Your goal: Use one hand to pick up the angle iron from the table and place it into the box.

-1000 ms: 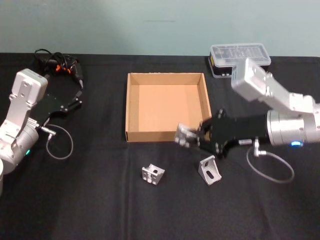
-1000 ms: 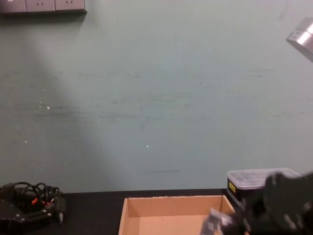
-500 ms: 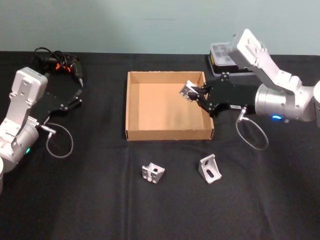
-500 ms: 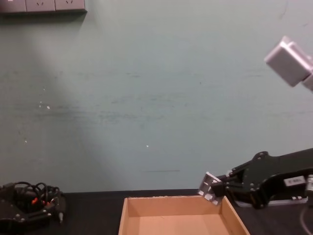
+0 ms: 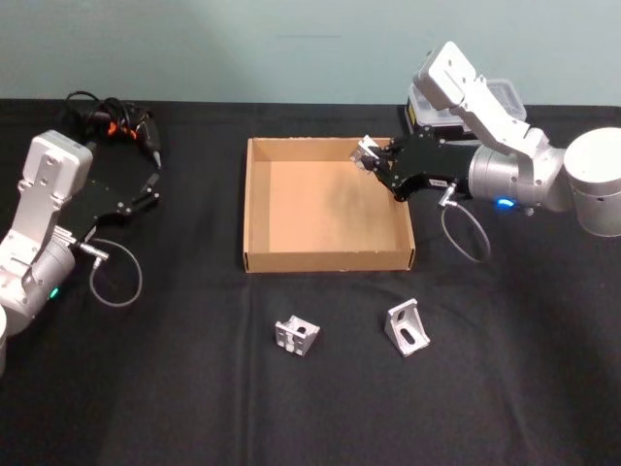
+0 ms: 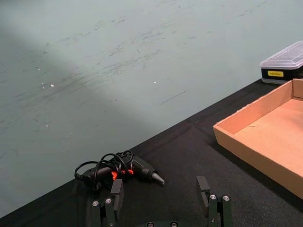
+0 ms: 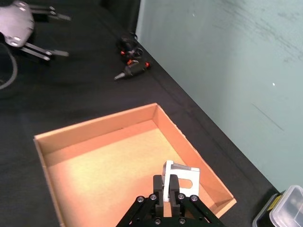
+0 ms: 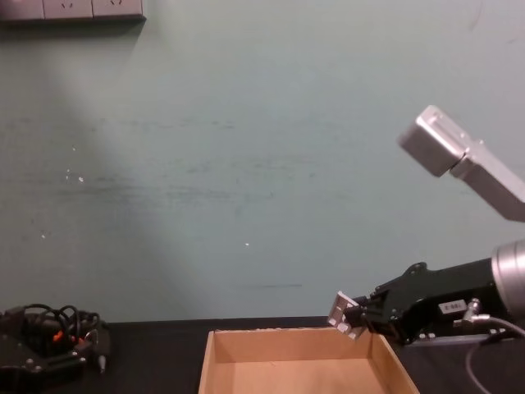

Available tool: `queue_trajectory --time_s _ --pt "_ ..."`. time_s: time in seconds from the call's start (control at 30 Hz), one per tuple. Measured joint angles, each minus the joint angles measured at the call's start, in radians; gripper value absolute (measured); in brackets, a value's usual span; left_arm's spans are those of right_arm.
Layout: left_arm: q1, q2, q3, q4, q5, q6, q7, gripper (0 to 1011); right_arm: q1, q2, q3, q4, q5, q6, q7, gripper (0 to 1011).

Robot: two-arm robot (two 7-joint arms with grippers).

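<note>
On the head view, my right gripper (image 5: 374, 161) is closed on a small angle iron (image 5: 367, 152), holding it over the far right corner of the cardboard box (image 5: 254, 209). The floor of the box looks bare. Two more brackets (image 5: 297, 337) (image 5: 408, 327) lie on the table (image 5: 194, 408) in front of the box, well apart from each other. The left gripper (image 5: 146, 190) is parked far to the left with its fingers spread and nothing between them. The left wrist view confirms this: the two fingers (image 6: 203, 185) stand apart over bare tabletop, with a corded drill (image 6: 124, 168) just beyond them and a side of the box off to one side. On the right wrist view, the fingers pinch one flange of the angle iron (image 7: 181, 177), and it hangs above the inside of the box near a corner, not touching the floor. The chest view shows the piece (image 8: 343, 312) tilted and just above the box's rim. By my reckoning the pick and carry are done for this piece. What is left is to lower it, open the fingers and pull back. The other two pieces may be waiting their turn.
</note>
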Motion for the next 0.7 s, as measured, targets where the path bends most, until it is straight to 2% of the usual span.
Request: queue_trajectory --time_s 0.2,0.33,0.7 --pt "0.0 0.0 0.0 0.0 0.0 0.0 0.0 1000 0.035 -0.05 -0.005 0.109 -0.031 -0.02 0.0 83" --pt "0.0 0.0 0.0 0.0 0.0 0.0 0.0 1000 0.048 -0.073 -0.005 0.155 -0.044 -0.03 0.002 83" --pt "0.0 0.0 0.0 0.0 0.0 0.0 0.0 1000 0.053 -0.101 0.011 0.192 -0.073 -0.035 0.014 83"
